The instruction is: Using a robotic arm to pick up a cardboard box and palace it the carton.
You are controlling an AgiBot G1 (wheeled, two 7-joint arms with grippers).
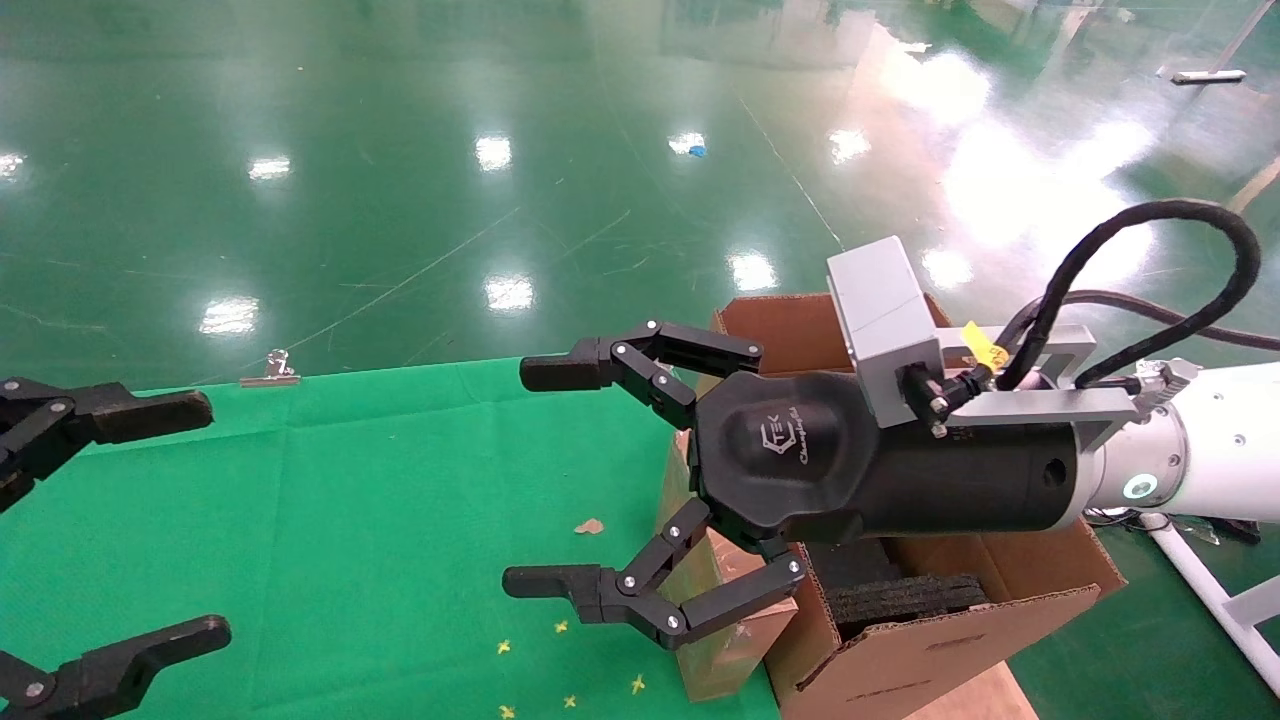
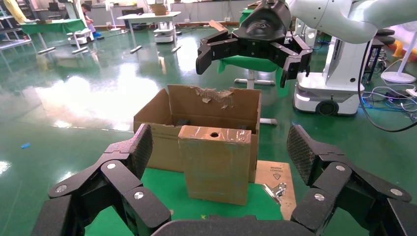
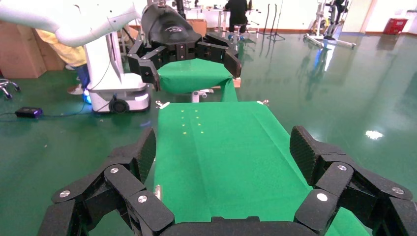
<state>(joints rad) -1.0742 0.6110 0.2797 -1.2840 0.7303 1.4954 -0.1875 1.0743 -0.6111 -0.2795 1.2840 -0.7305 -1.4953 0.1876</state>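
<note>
- I'm at the approach: the white tubular right arm's black gripper (image 1: 610, 500) hangs wide open and empty above the counter edge.
- The small slim scuffed brown cardboard box (image 2: 215, 163) stands upright on the green cloth-covered counter (image 1: 380, 520), touching the large corrugated carton (image 1: 930, 640).
- Next I judge: descend, close on the box, lift over the torn flap (image 2: 215, 96).
- My left gripper (image 1: 100, 530) waits open opposite; a metal binder clip (image 2: 275, 190) lies beside the box.

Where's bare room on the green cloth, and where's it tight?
Free: the green cloth between the left end effector and right end effector, with only small scraps. Crowded: the right edge, where the cardboard box stands against the carton.
</note>
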